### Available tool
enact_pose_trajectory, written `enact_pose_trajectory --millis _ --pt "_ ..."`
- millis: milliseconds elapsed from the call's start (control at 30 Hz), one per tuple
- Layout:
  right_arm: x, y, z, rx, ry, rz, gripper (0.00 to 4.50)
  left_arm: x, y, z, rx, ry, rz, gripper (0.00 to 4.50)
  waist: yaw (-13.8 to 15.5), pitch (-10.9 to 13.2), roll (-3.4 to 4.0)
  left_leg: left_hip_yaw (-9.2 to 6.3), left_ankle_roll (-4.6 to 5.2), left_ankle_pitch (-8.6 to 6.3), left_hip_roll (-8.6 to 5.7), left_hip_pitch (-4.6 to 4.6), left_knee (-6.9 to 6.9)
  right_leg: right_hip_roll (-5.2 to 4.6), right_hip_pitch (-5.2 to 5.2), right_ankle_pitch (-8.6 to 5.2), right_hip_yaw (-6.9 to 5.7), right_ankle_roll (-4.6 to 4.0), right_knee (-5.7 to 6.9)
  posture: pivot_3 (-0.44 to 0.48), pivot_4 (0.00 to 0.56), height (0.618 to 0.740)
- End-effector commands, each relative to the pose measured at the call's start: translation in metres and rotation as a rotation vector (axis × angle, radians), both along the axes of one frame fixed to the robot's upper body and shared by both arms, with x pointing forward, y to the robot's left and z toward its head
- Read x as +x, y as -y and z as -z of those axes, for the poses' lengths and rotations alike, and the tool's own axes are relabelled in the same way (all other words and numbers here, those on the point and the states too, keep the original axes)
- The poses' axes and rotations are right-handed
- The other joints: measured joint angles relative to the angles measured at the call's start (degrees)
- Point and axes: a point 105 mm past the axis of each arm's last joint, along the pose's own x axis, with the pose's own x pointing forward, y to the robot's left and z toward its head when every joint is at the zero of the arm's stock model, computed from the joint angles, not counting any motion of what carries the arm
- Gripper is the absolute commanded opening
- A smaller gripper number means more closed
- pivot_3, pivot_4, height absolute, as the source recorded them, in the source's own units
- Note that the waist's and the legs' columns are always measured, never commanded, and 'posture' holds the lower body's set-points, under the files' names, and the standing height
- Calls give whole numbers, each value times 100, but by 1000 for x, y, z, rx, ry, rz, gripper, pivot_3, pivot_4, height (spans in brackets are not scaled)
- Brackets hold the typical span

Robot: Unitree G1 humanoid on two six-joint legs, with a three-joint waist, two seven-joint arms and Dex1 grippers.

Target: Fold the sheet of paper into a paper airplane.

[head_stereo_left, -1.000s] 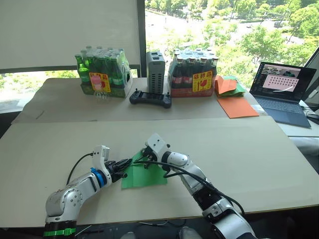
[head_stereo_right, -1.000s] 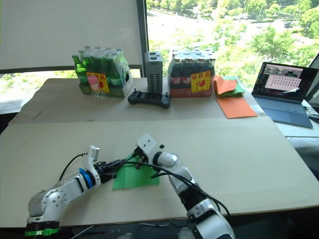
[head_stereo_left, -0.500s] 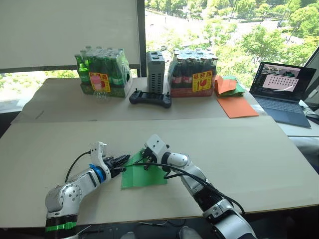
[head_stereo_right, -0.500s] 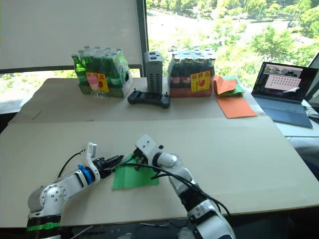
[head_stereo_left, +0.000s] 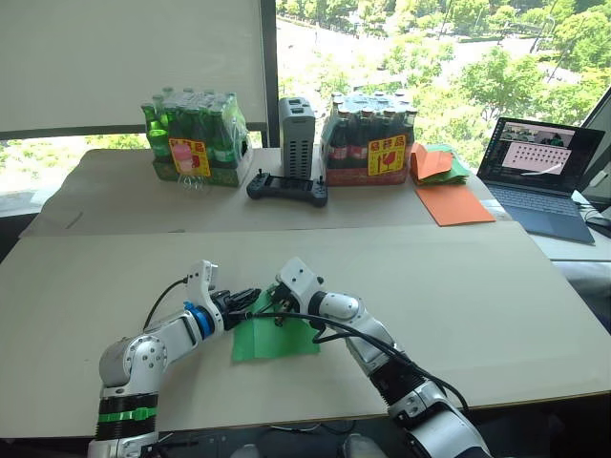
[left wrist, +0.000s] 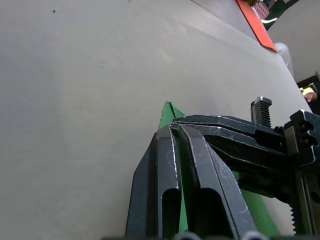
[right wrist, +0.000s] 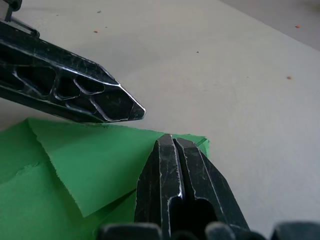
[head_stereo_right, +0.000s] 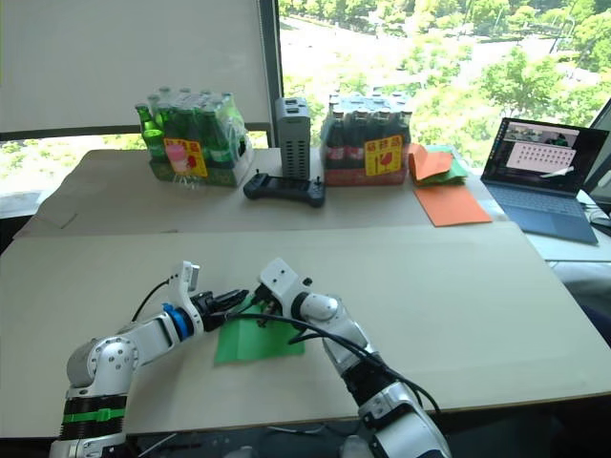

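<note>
While bottle packs stand full, paper flat

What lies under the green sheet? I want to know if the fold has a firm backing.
The sheet of paper lies flat on the tan table, and bare board shows on every side of it. Whatever is directly beneath is covered by the paper.

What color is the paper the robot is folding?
Bright green. The sheet of paper shows best in the right wrist view.
</note>
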Motion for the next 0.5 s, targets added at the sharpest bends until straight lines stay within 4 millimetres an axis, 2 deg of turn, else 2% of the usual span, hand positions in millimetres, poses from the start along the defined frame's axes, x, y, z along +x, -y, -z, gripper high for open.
enact_pose_trajectory --millis 33,500 --pt "-2 -1 3 -11 -17 0 0 -1 -5 1 20 4 -1 243 -1 0 0 0 0 0 0 0 0 0 0 0 0 0 0 0 150 727" --pt "-3 -3 2 -5 -20 -5 0 -16 -16 13 86 -35 48 243 -15 0 0 0 0 0 1 1 -2 0 0 0 0 0 0 0 150 727"
